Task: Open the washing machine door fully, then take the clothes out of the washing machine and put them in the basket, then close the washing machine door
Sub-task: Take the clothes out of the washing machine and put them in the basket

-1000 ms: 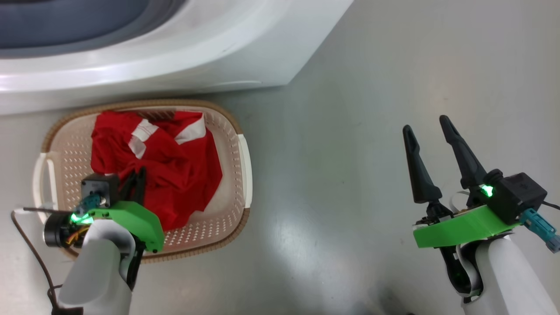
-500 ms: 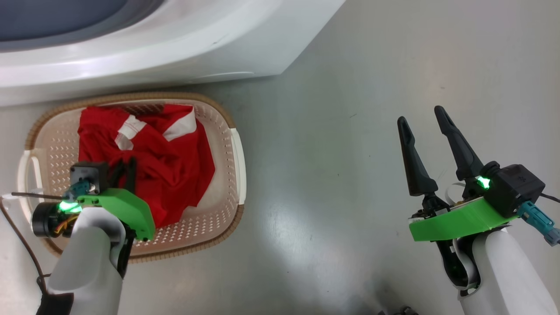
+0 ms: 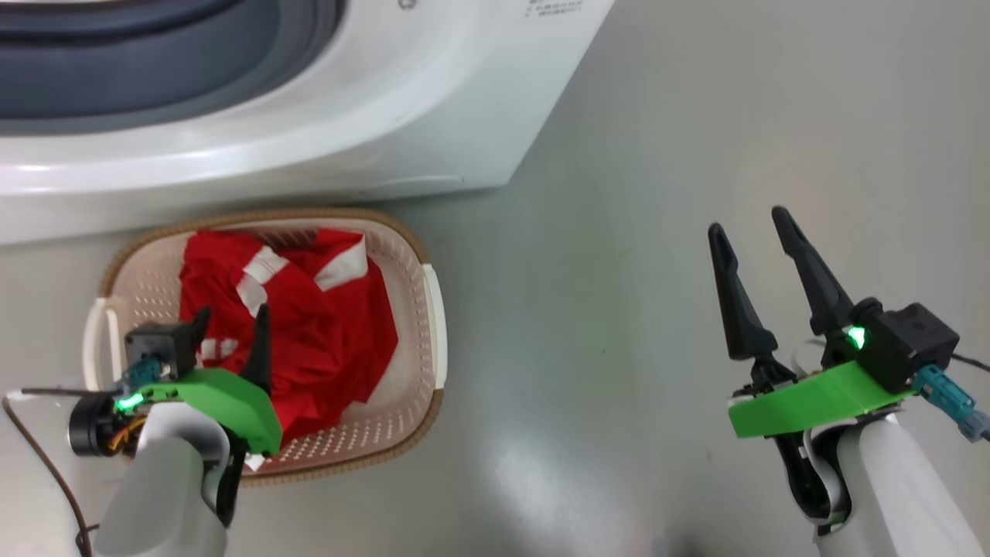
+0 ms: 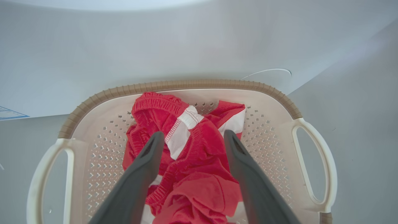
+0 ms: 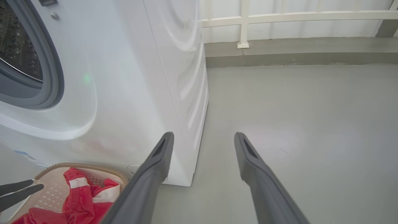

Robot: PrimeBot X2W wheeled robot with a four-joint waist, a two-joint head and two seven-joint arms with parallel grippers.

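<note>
The red clothes (image 3: 325, 333) with white trim lie bundled in the cream basket (image 3: 309, 213), which stands on the floor in front of the white washing machine (image 3: 387, 116). My left gripper (image 3: 232, 313) hangs open just over the bundle. In the left wrist view its fingers (image 4: 149, 161) straddle the clothes (image 4: 199, 174) without pinching them, inside the basket (image 4: 180, 84). My right gripper (image 3: 747, 220) is open and empty over bare floor to the right. The right wrist view shows the grey ring and steel drum (image 5: 18, 46). The washing machine door is out of view.
Smooth grey floor (image 3: 603, 309) stretches to the right of the basket and machine. A low white railing and kerb (image 5: 245, 28) close off the far side. A thin dark cable (image 3: 39, 441) trails from my left wrist.
My left gripper went from shut on the red clothes to open, leaving them in the basket. The head camera shifted a little. The right arm kept its pose.
</note>
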